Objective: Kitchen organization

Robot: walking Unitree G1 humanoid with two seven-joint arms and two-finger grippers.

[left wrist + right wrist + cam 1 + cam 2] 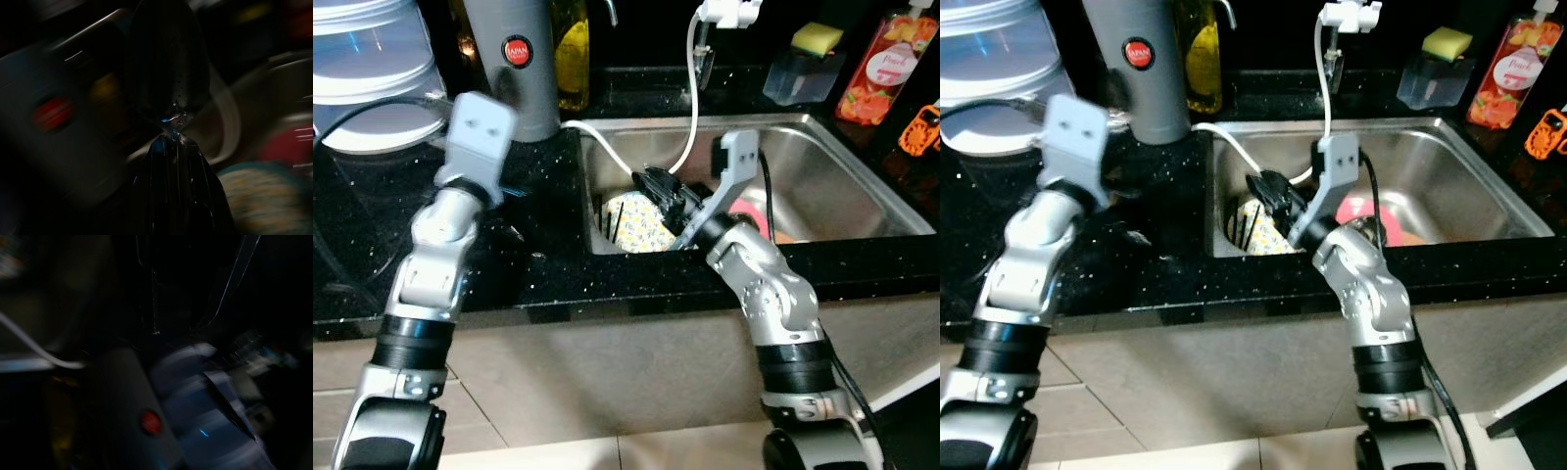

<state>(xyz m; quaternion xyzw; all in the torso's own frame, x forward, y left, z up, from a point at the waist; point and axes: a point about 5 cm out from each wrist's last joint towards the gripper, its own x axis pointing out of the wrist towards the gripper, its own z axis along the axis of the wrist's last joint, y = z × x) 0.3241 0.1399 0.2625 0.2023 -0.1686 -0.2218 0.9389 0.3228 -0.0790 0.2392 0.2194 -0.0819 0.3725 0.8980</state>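
- Step: right gripper [658,186] held above the stainless steel sink [847,186], hovering over the yellow patterned plate [636,223]; finger spread unreadable.
- Left gripper [171,122] moving fast above the black speckled tabletop [538,269], fingers closed on a spoon.
- Next, probably: right gripper opening and nearing the spoon in the left one.

A home kitchen: steel sink [862,186] (sponge, soap bottle [884,64] behind) set in black counter [538,274]
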